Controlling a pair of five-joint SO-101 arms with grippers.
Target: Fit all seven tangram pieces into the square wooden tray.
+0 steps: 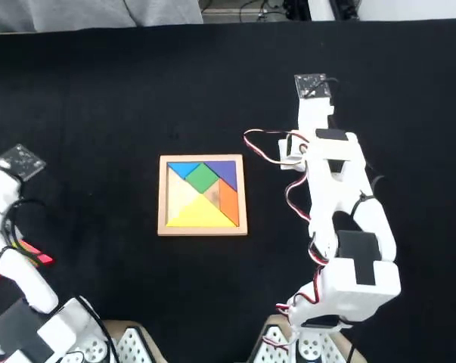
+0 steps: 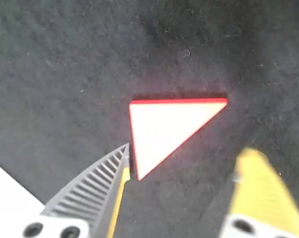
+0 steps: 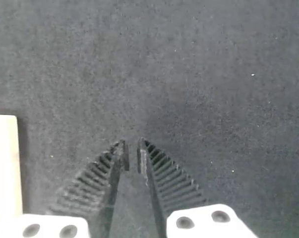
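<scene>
The square wooden tray [image 1: 164, 227] lies mid-table and holds several coloured pieces, among them a green square [image 1: 203, 178] and a yellow triangle [image 1: 200, 214]. A red triangle [image 2: 164, 126] lies flat on the black cloth at the far left [image 1: 35, 253], partly under the left arm. My left gripper [image 2: 188, 150] hovers over it, open, with its grey finger [image 2: 107, 173] beside one corner and its yellow finger [image 2: 256, 178] off to the other side. My right gripper [image 3: 132, 151] is shut on nothing above bare cloth, just right of the tray's edge [image 3: 3, 163].
Black cloth covers the whole table. The right arm [image 1: 330, 166] stands right of the tray with red and white cables looping at its side. The left arm [image 1: 16, 287] sits at the front left corner.
</scene>
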